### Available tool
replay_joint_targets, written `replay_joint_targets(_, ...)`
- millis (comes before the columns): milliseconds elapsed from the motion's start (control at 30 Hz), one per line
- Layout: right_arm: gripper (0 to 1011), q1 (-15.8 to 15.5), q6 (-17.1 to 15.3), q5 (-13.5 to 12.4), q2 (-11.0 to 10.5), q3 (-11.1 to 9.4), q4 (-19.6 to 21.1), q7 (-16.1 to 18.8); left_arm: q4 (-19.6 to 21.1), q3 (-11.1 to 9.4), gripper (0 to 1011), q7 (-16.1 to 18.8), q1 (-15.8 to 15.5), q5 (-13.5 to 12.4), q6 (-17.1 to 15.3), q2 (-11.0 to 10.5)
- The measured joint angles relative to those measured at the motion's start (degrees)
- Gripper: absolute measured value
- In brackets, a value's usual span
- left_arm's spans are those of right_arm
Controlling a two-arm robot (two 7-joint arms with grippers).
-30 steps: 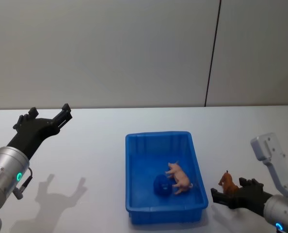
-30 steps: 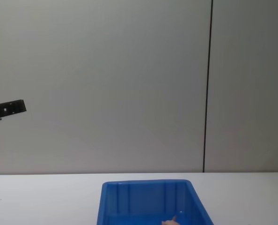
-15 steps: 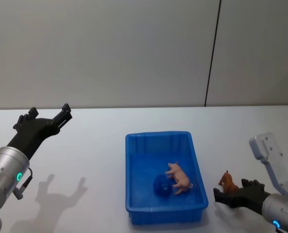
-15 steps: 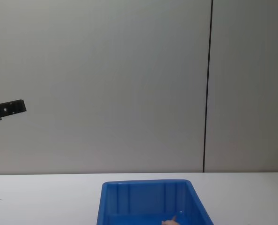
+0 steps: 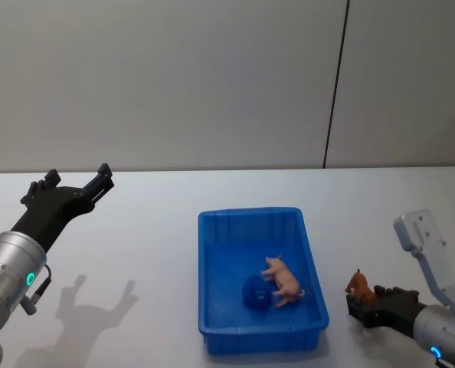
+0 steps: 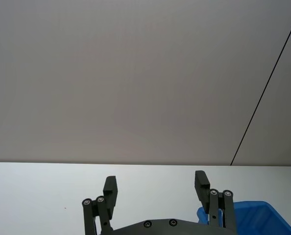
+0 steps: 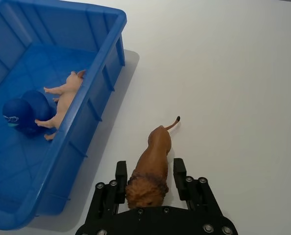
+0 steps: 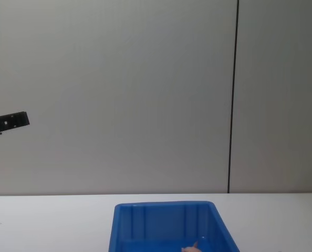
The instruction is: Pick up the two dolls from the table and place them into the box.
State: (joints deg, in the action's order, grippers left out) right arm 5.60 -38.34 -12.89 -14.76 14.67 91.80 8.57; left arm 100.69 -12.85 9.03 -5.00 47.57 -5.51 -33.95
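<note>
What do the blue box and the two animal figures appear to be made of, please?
The box looks like moulded plastic: glossy, evenly blue, with ribbed walls and a rounded rim. The pink pig inside it and the brown lion between the right claw's fingers look like hard plastic or vinyl, smooth with moulded detail; which of the two is unclear.

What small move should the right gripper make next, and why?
Probably close its fingers. The right gripper is open on the table with a finger on each side of the brown lion figure, beside the box. The pink pig figure already lies inside.
</note>
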Motion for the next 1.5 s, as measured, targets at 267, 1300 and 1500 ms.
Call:
replay_joint_targets(267,430,0.09,-0.13,0.04,0.06,-0.01,-0.14,-0.09,0.0,0.0,1001,0.0,0.0,0.0,0.0,0.0)
replay_joint_targets(1300,430,2.21,10.0,-5.21,1.13,-0.75,3.93,6.59,0.0,0.0,1001,0.0,0.0,0.0,0.0,0.0)
replay_joint_targets(1500,430,3.52,11.59,-7.46,1.96,-0.57,4.36,9.77,0.0,0.0,1001,0.0,0.0,0.0,0.0,0.0)
